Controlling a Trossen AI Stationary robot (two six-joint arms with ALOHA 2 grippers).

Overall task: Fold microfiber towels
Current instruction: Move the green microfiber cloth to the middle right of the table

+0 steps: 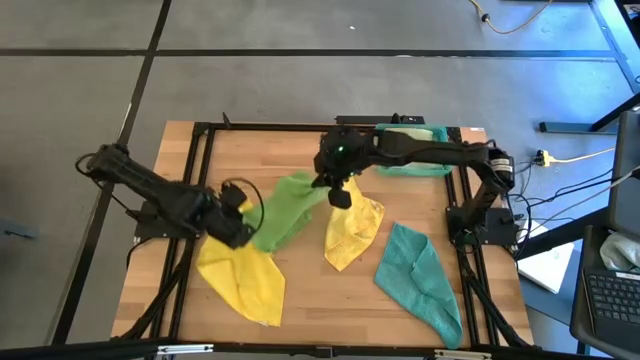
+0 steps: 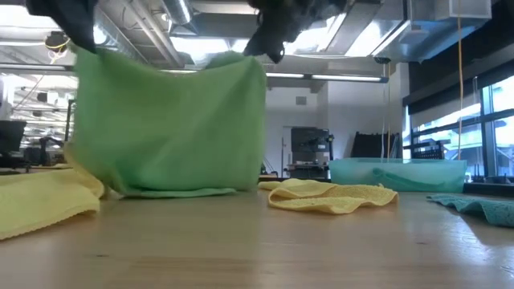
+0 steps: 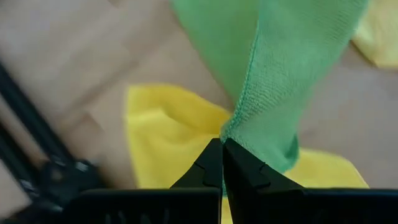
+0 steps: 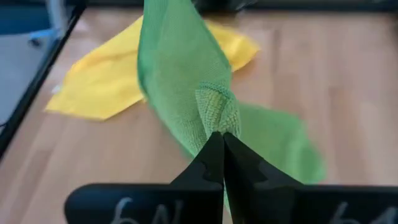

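Observation:
A bright green towel hangs stretched between my two grippers above the table's middle; in the low view it hangs like a curtain with its lower edge on the table. My left gripper is shut on its left corner. My right gripper is shut on its right corner. A yellow towel lies under the left gripper, a second yellow towel at the middle, a teal towel at the near right. A pale green cloth lies in the tray. My left gripper pinches a corner of the green towel between its two fingers, at its hemmed edge. The cloth runs away from the fingers, lifted above the yellow towel. My right gripper pinches a bunched corner of the green towel between its two fingers. The cloth hangs away from the fingers toward the table.
A teal plastic tray stands at the far right of the table. A black frame runs along the table's edges. Bare wood shows at the far left and the near middle.

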